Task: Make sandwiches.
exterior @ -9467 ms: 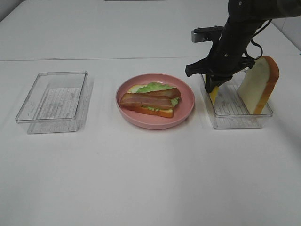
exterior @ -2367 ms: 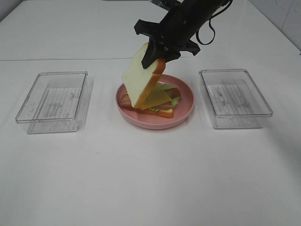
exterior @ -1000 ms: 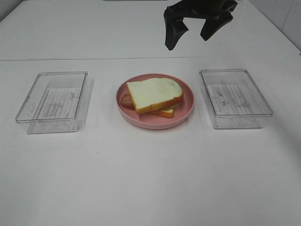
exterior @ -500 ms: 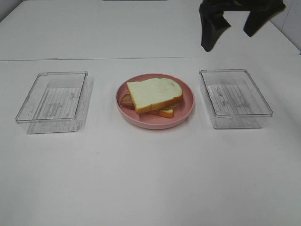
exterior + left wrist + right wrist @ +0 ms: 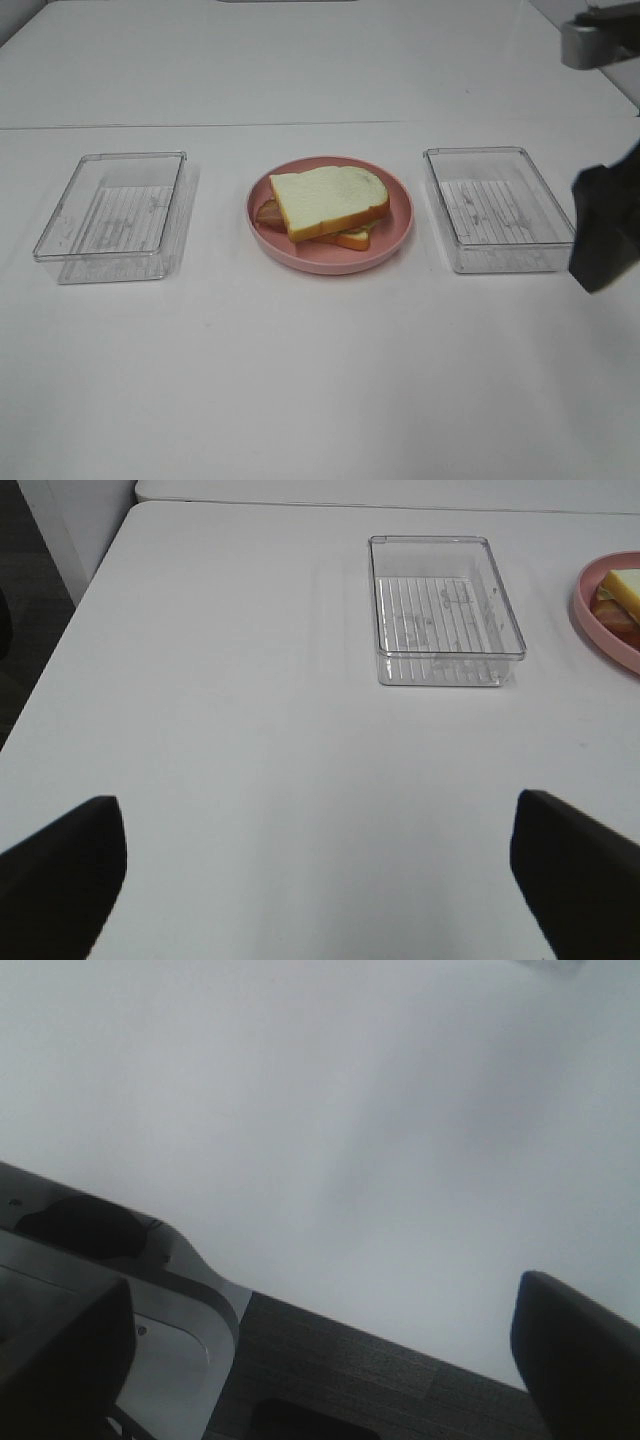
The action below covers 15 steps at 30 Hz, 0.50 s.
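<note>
I look through all three views and I find no text that I can read: no label, no brand, no number and no sign. The ribbed lines in the bottoms of the clear trays (image 5: 110, 215) are only a pattern, not writing.

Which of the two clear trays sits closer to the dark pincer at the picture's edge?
The right-hand tray, beside the right pincer; the left-hand tray lies beyond the pink plate.

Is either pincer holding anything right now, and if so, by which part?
Nothing is held. The left pincer and right pincer are both open with nothing between their fingers. The sandwich lies on the pink plate, untouched.
</note>
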Tool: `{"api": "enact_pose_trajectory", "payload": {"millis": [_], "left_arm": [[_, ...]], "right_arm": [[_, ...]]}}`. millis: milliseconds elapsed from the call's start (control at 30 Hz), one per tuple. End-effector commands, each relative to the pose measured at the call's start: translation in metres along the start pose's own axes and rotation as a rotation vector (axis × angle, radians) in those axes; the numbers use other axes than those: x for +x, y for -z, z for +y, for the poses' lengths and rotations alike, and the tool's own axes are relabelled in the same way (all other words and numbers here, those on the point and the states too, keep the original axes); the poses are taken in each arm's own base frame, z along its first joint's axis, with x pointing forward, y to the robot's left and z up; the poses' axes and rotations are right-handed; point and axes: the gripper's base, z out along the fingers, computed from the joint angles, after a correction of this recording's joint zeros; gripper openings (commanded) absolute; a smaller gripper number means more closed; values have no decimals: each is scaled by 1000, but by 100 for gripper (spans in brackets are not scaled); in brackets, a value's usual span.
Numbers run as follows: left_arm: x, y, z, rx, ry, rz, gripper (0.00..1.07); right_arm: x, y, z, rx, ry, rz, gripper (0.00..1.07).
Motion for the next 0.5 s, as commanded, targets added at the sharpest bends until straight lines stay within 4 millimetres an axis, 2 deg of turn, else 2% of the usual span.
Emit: {"api": "enact_pose_trajectory", "payload": {"millis": [33,100,133,167,200,267,300,367,400,467,500], "left_arm": [[1,1,0,2,4,-17,96],[1,1,0,2,4,-17,96],[1,1,0,2,4,-17,96],[1,1,0,2,4,-17,96],[1,1,0,2,4,-17,96],[1,1,0,2,4,-17,96],[1,1,0,2,4,-17,96],[1,1,0,2,4,-17,96],[1,1,0,2,4,-17,96],[1,1,0,2,4,-17,96],[1,1,0,2,4,-17,96]], "right_arm": [[40,-1,-2,9,-21,91,99],[48,-1,-3,15,-20,76,99],[66,1,-4,26,-19,19,99],[75,3,-5,26,-20,-17,99],[75,3,-5,26,-20,-17,99],[98,1,-7,29,-41,-120,99],[98,1,-7,29,-41,-120,99],[130,0,-15,46,-155,-255,99],[130,0,-15,46,-155,-255,99],[152,0,-17,75,-234,-361,99],[152,0,-17,75,-234,-361,99]]}}
